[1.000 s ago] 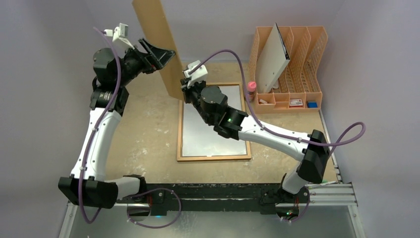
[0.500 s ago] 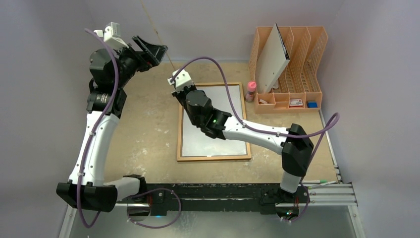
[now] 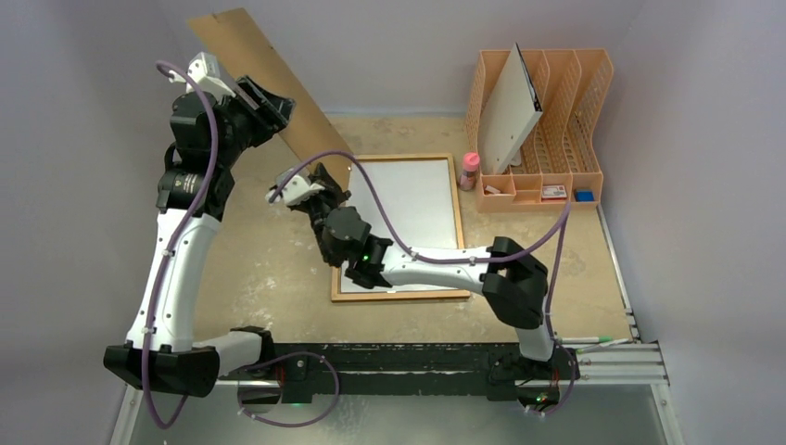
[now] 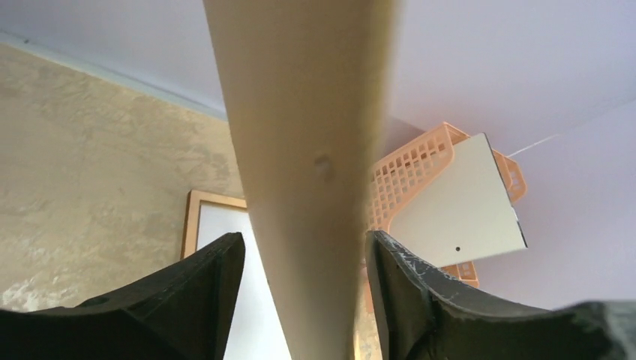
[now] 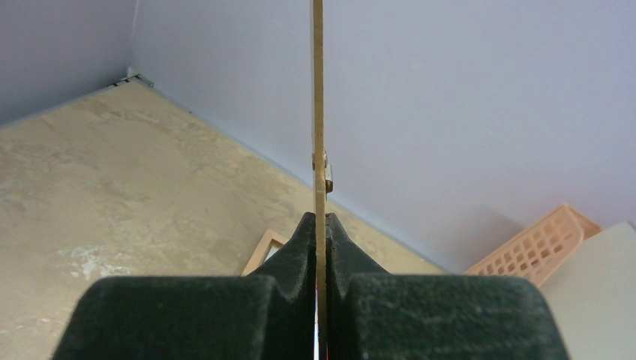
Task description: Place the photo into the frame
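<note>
The light wooden frame (image 3: 400, 295) lies flat on the table; its inside is a plain pale surface. It also shows in the left wrist view (image 4: 192, 217) and the right wrist view (image 5: 264, 246). The photo's plant picture shows nowhere. A plain brown backing board (image 3: 250, 65) leans in the air left of the frame. My right gripper (image 3: 324, 181) is shut on its lower edge, seen edge-on (image 5: 319, 219). My left gripper (image 3: 269, 102) is open around the board's upper part (image 4: 304, 247), with gaps on both sides.
An orange file organiser (image 3: 556, 93) stands at the back right with a white panel (image 3: 510, 111) leaning in it. A pink-capped bottle (image 3: 471, 170) stands beside the frame's right rim. Grey walls close in at the back and sides.
The right arm has swung left and nearer, carrying the board's lower edge along. The board has tilted from upright to leaning back-left. The left gripper stays around it.
</note>
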